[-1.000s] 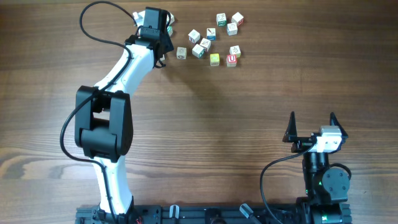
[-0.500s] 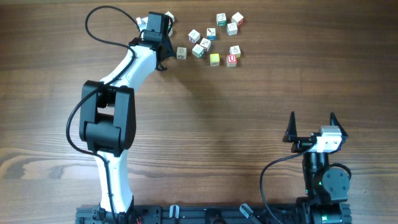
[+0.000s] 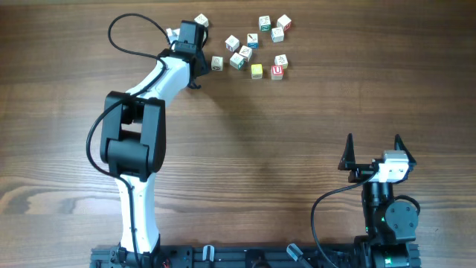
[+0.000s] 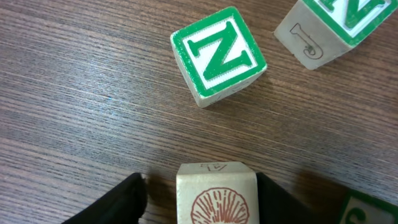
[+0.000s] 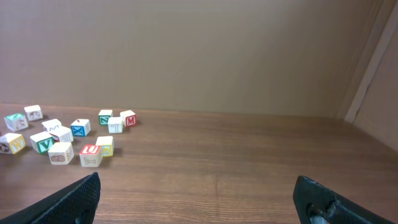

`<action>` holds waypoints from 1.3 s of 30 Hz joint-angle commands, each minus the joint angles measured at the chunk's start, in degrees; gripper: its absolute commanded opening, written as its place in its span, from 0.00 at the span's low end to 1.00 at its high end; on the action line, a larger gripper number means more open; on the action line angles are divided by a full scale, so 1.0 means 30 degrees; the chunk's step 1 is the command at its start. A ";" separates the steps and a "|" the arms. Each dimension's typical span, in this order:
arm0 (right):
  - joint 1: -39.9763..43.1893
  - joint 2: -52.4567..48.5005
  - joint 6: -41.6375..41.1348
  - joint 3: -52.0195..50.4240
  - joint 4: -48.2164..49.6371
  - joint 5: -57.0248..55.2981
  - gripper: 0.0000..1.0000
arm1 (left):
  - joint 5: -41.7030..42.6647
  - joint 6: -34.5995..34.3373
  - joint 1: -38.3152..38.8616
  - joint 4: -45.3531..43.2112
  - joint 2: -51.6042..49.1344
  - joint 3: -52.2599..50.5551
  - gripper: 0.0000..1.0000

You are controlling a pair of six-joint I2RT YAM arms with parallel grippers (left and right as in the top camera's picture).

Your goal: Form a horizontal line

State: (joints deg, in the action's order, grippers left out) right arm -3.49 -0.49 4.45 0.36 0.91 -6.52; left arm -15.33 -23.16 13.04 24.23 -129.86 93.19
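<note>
My left gripper is open low over the table, one finger on each side of a pale cube with a red shell picture. The right finger touches the cube and a gap shows at the left finger. In the overhead view the left gripper sits at the left end of the cube cluster, and I cannot pick out the shell cube there. A green N cube lies just beyond it. A yellow cube lies beside a red U cube. No touching row of three cubes is in view. My right gripper is open and empty.
Several loose letter cubes are scattered at the far middle of the wooden table, among them a pale cube right beside the left gripper and one near the far edge. Another cube lies right of the N cube.
My left arm has lowered its gripper toward the table, uncovering the cube near the far edge. The right arm has not moved.
</note>
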 commanded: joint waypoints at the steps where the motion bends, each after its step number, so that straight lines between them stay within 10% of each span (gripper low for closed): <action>1: -0.0029 -0.0029 0.0240 -0.0022 0.0073 -0.0372 1.00 | -0.0117 0.0168 -0.0058 -0.0117 -0.0211 0.0299 0.53; 39: -0.0029 -0.0029 0.0248 -0.0022 0.0073 -0.0372 1.00 | -0.0189 0.1639 0.0372 0.1392 0.3111 0.0306 0.27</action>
State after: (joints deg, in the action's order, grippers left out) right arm -3.49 -0.49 4.45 0.36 0.91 -6.52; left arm -15.35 -19.11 13.15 27.49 -126.54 93.27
